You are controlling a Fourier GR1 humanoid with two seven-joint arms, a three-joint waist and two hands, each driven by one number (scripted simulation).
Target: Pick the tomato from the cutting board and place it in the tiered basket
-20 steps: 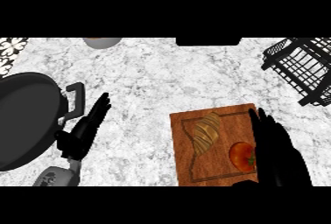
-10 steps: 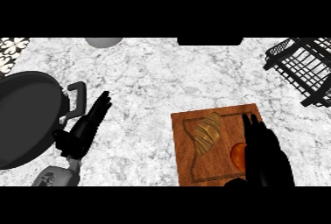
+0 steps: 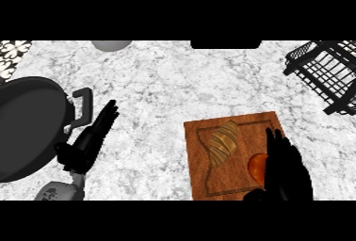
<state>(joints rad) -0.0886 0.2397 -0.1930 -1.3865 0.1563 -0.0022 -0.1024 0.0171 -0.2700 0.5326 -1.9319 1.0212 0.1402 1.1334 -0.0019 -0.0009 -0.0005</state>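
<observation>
A red tomato (image 3: 256, 168) lies on the wooden cutting board (image 3: 208, 141) at its right side, mostly hidden. My right hand (image 3: 285, 167) lies over the tomato with fingers straight, pointing away, its thumb low near the board's front edge. The black wire tiered basket (image 3: 327, 75) stands at the far right of the counter, well apart from the board. My left hand (image 3: 90, 139) rests open left of the board, fingers pointing up and away.
A croissant (image 3: 224, 141) lies on the board left of the tomato. A large black pan (image 3: 28, 127) with its handle fills the left side, close to my left hand. A grey round object (image 3: 111, 44) sits at the far edge.
My right hand has slid left onto the board and now covers most of the tomato. The left hand has not moved.
</observation>
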